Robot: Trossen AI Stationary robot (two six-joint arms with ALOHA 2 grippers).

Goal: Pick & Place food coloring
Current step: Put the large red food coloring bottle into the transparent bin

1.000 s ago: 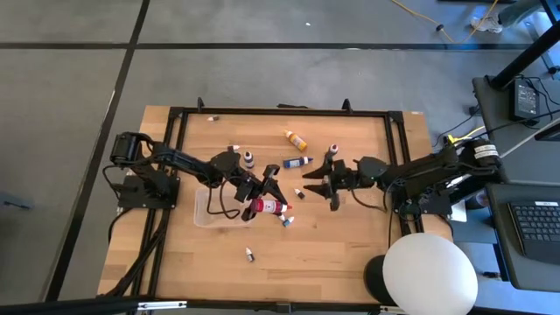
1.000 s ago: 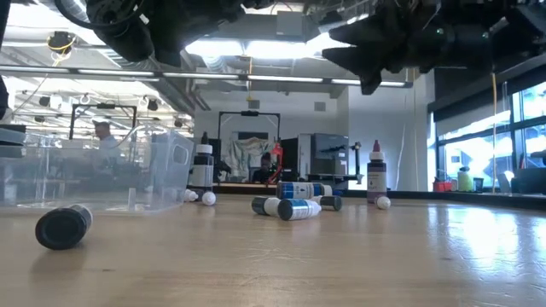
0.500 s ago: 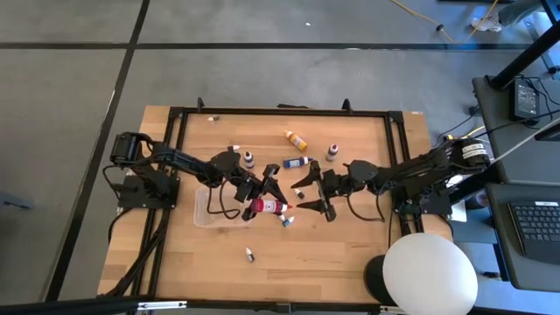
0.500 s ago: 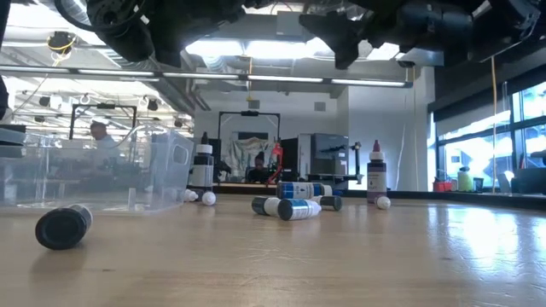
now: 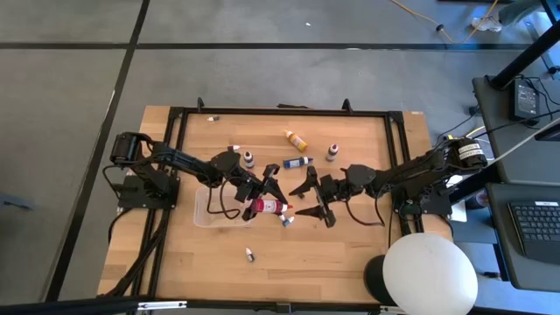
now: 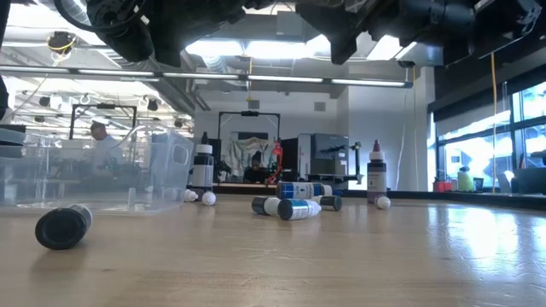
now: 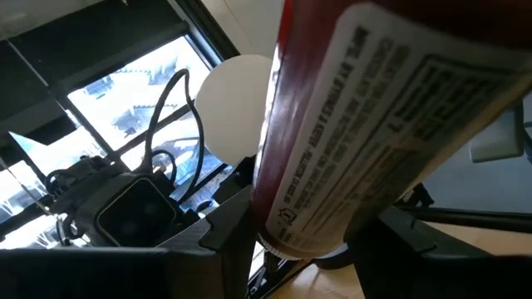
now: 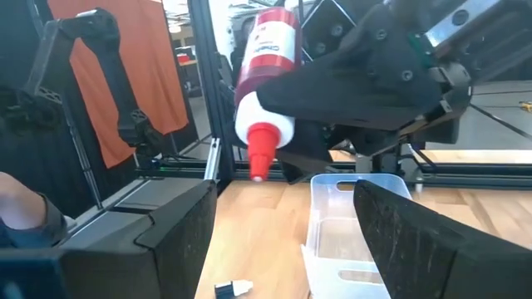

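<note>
A large red food coloring bottle (image 5: 267, 207) with a white label and red nozzle (image 8: 259, 154) sits in my part-open left gripper (image 5: 262, 194), above the right edge of the clear tray (image 5: 210, 208). My right gripper (image 5: 308, 196) is open just right of that bottle, touching nothing. Other food coloring stands or lies on the wood: an orange-yellow bottle (image 5: 296, 139), a blue one (image 5: 297, 163), two upright dark ones (image 5: 248, 158) (image 5: 332, 151), and tiny ones (image 5: 287, 220) (image 5: 250, 255). My left gripper pinches the red bottle's labelled body (image 7: 332, 208) between its two fingers (image 7: 224, 241), which lie across it. The bottle is lifted clear of the table and tilted, with its nozzle end lowest, facing my right gripper.
The black frame (image 5: 280, 111) borders the wooden table. A dark-capped bottle (image 6: 64, 226) lies close to the low camera. Open wood lies near the table's near edge (image 5: 332, 262). A white round lamp (image 5: 429, 273) sits at the near right corner. People show in the room behind.
My right gripper has moved toward the table's left, closing in on the red bottle held by my left gripper. The bottle and the things on the table have stayed where they were.
</note>
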